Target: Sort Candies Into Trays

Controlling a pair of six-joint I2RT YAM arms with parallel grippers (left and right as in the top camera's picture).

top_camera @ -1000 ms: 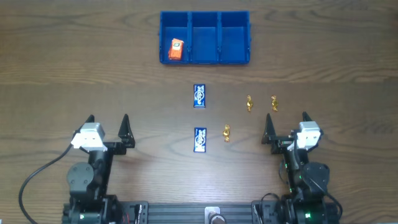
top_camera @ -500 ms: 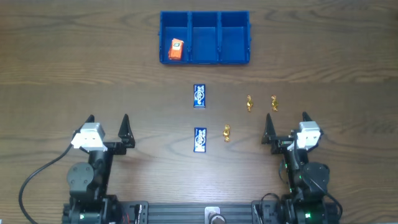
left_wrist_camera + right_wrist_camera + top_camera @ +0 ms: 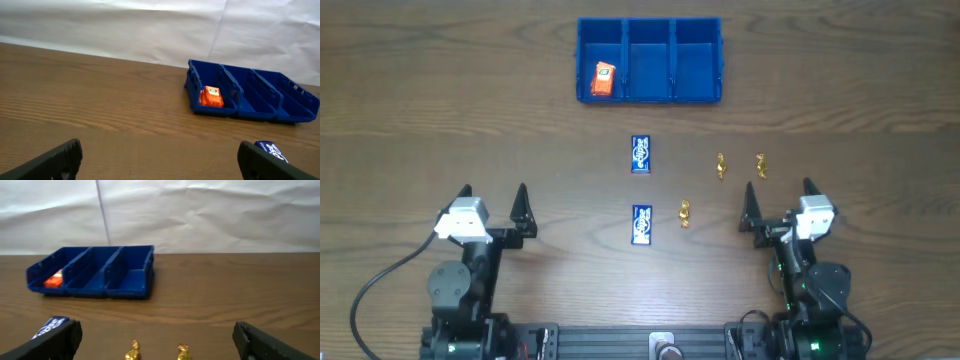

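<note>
Gold candies lie just ahead of your wide right pincer. Your left pincer is wide and empty too.

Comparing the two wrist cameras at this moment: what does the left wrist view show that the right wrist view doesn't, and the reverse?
Left wrist view's own: the open left gripper, with bare table between its fingers. Right wrist view's own: the open right gripper and two gold candies lying on the table between its fingers. Shared: the blue three-compartment tray, the orange candy in its end compartment, and a blue-wrapped candy beside one finger.
</note>
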